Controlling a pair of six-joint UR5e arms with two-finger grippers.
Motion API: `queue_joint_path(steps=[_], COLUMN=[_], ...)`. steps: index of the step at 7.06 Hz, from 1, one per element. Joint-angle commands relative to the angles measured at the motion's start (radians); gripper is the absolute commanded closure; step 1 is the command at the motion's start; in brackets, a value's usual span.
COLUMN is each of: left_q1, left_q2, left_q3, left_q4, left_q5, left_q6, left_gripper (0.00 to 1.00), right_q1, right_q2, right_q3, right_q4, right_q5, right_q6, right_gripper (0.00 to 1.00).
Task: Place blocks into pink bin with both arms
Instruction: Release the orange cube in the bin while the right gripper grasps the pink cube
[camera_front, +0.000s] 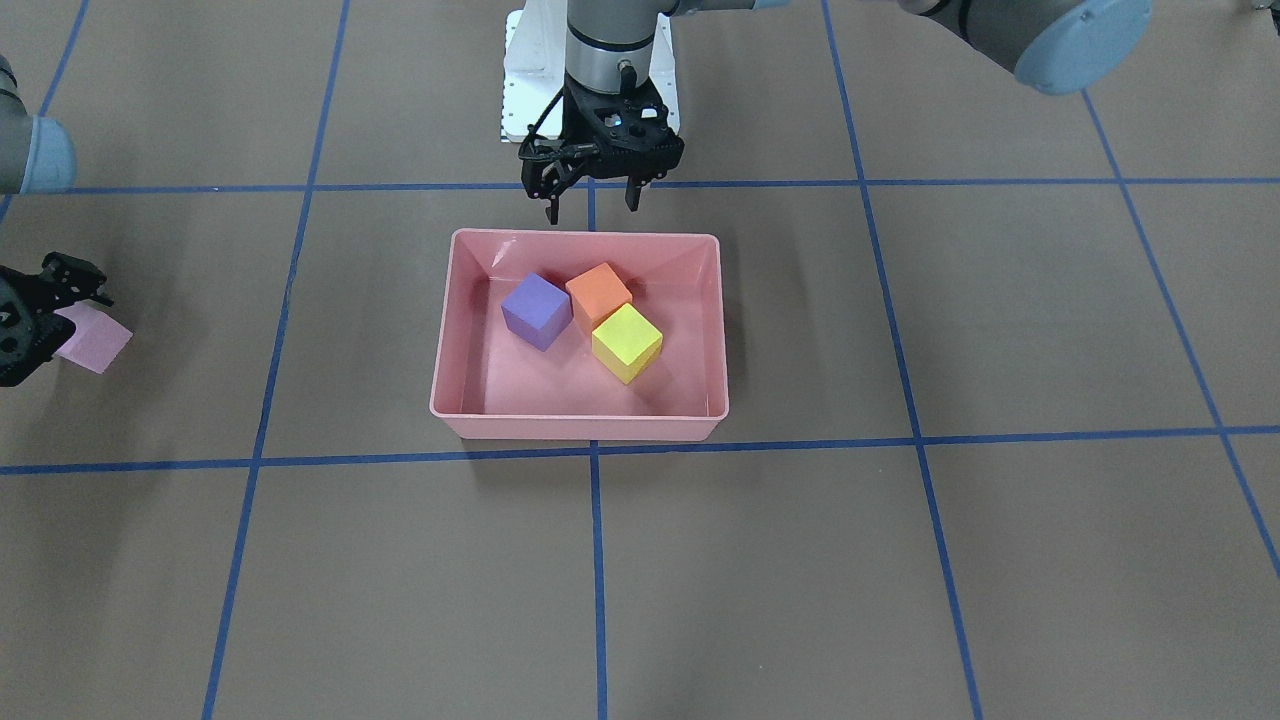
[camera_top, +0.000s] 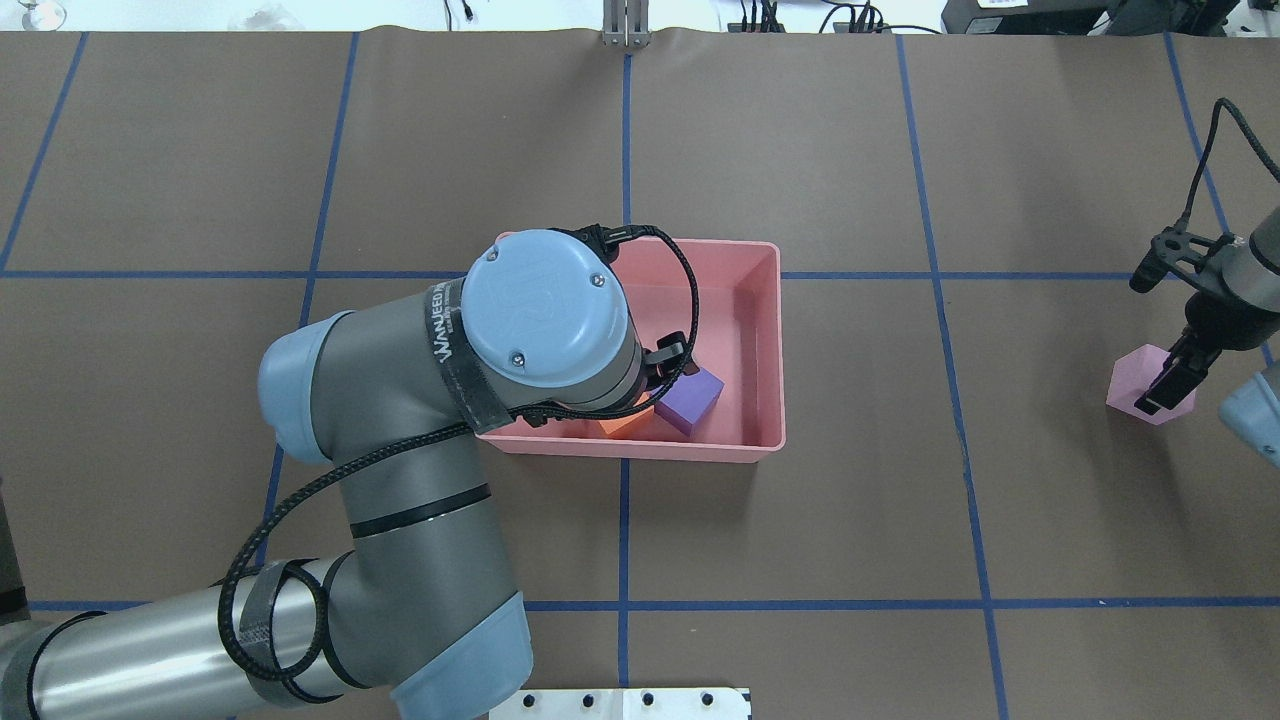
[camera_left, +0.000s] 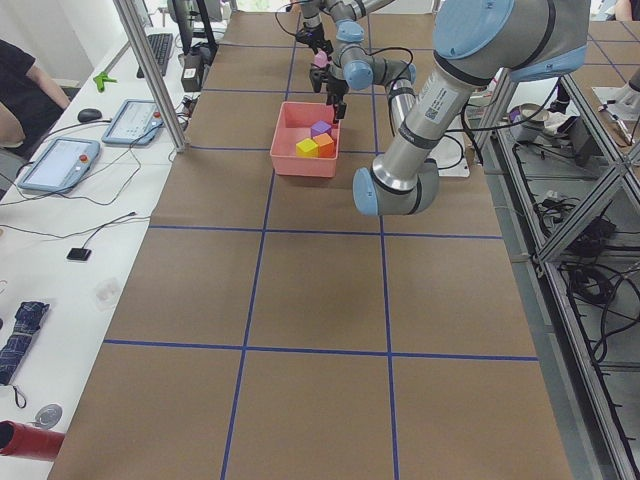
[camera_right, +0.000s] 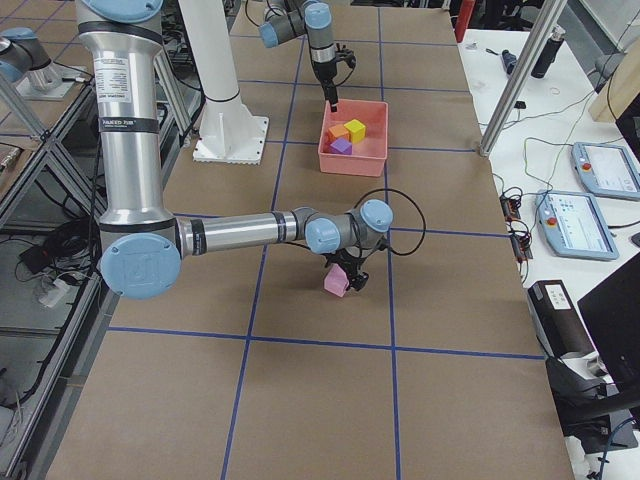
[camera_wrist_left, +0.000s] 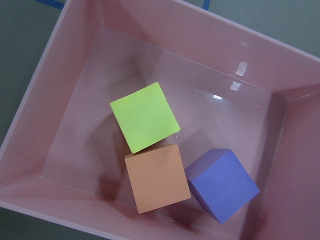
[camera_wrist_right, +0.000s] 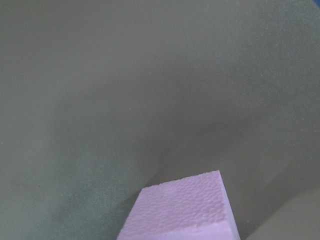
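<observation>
Blocks counted: 4. Three lie inside the pink bin: purple block, orange block, yellow block. Orange touches both purple and yellow; the cluster sits toward the bin's robot-side half. Fourth, the light pink block, is outside the bin, well apart from it, toward the table end on the robot's right.

Bins: 1, approx. mid-table, on the brown table cover with blue tape grid lines.

Arms: 2.

Left gripper: hangs over the bin's robot-side rim, fingers spread apart, nothing between them. The left wrist view looks straight down into the bin at all 3 blocks.

Right gripper: at the light pink block, fingers either side of it in the overhead view. In the exterior right view the block looks tilted, one corner down. Open, not pinching the pink block, going by the overhead and front views; whether the block is off the cover, can't tell. The right wrist view shows only a corner of that block over bare cover.

Writing: a black band on the left arm's wrist joint carries white lettering, partly legible, reads approx. "WANJEED"; rest cut off. The right arm's upright link bears small dark text, too small to read.

Other: white pedestal base at the robot-side edge.
</observation>
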Motion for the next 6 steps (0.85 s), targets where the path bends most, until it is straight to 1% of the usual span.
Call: queue_joint_path(steps=[1, 2, 3, 5, 6], left_q1=[-0.003, -0.003, -0.003, -0.020, -0.043], left_q2=[-0.001, -0.001, -0.001, -0.016, -0.024], left_q3=[0.000, -0.002, -0.002, -0.005, -0.011], left_q4=[0.000, 0.000, 0.000, 0.001, 0.006], left_q5=[-0.001, -0.001, -0.002, -0.010, -0.011], left_q6=[0.000, 0.000, 0.000, 0.000, 0.005], left_gripper=[0.01, 0.01, 0.01, 0.01, 0.01], right_q1=[-0.002, -0.002, 0.000, 0.015, 0.058], right_q2=[0.000, 0.001, 0.010, 0.013, 0.018], right_q3=[-0.007, -0.010, -0.006, 0.031, 0.063], right_q4=[0.000, 0.000, 0.003, 0.001, -0.009], right_q5=[0.000, 0.000, 0.000, 0.000, 0.012], right_q6=[0.001, 0.019, 0.017, 0.022, 0.025], right_gripper=[0.03, 0.58, 1.00, 1.00, 1.00])
